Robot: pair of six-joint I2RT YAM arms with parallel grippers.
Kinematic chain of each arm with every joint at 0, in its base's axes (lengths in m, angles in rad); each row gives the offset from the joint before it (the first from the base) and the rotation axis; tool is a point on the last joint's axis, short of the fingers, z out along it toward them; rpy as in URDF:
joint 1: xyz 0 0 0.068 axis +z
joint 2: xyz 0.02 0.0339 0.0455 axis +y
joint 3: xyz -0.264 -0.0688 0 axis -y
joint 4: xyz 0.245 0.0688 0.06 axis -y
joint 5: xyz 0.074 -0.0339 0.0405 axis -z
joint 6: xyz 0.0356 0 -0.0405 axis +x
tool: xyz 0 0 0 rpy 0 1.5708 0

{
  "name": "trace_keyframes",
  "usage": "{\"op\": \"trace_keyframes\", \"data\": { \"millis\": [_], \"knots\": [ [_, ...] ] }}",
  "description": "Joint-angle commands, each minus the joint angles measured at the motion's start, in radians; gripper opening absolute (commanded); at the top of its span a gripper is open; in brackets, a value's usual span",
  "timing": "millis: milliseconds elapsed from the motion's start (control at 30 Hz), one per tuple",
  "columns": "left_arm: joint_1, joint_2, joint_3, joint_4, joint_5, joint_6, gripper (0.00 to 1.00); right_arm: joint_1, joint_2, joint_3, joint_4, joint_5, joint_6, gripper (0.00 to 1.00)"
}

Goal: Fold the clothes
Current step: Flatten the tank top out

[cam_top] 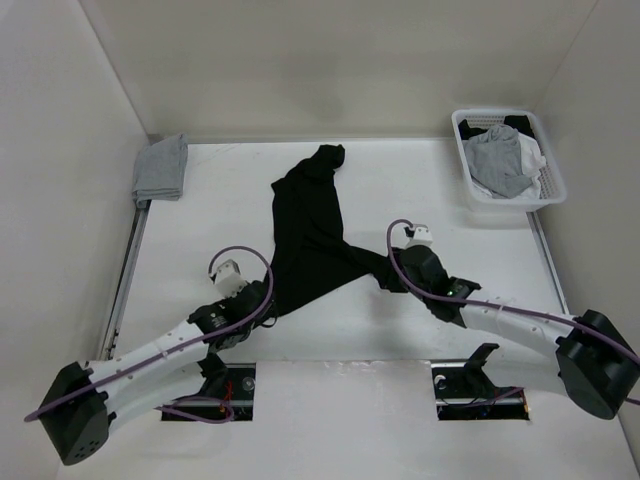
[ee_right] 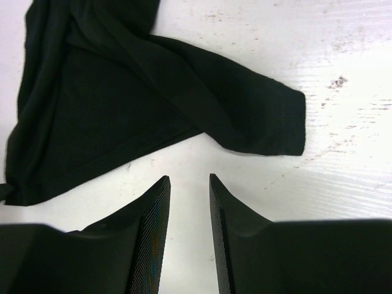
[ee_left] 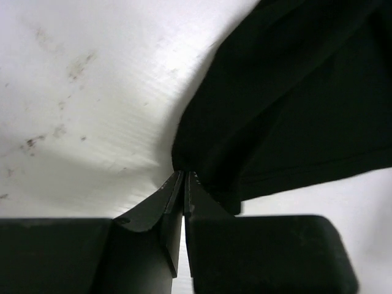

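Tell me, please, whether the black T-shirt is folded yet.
Not folded: the black T-shirt lies bunched and twisted on the table, with one sleeve sprawled out sideways and no edges aligned.

The black short-sleeved T-shirt (cam_top: 310, 235) lies unfolded and crumpled on the desk (cam_top: 200, 230), bunched into a long strip. The strip runs from near the desk's far edge toward its middle. The far end is narrow and rumpled. Toward the desk's near side the thin fabric fans out, one corner drawn to a point at the left and a hemmed sleeve (ee_right: 269, 116) lying flat at the right.
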Motion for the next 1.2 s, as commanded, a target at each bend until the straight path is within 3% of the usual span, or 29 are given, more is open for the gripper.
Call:
{"op": "trace_keyframes", "data": {
  "millis": [0, 200, 367, 500, 700, 833, 1167],
  "knots": [
    [0.028, -0.115, 0.013, 0.051, -0.012, 0.066, 0.02, 0.011, 0.009, 0.051, -0.01, 0.039, -0.02, 0.37],
    [0.146, -0.278, 0.104, -0.015, -0.015, 0.188, 0.01, 0.029, -0.014, 0.09, -0.133, 0.05, -0.04, 0.35],
    [0.313, -0.332, 0.149, 0.038, 0.02, 0.326, 0.01, 0.115, 0.01, 0.172, -0.277, 0.097, -0.124, 0.3],
    [0.471, -0.321, 0.146, 0.132, 0.089, 0.415, 0.01, 0.19, 0.073, 0.238, -0.322, 0.151, -0.213, 0.32],
    [0.714, -0.241, 0.09, 0.285, 0.394, 0.413, 0.01, 0.296, 0.226, 0.343, -0.322, 0.159, -0.29, 0.34],
    [0.757, -0.246, 0.036, 0.312, 0.453, 0.422, 0.01, 0.345, 0.329, 0.386, -0.342, 0.162, -0.344, 0.35],
    [0.708, -0.237, 0.013, 0.358, 0.453, 0.427, 0.03, 0.386, 0.455, 0.438, -0.351, 0.205, -0.407, 0.37]
  ]
}}
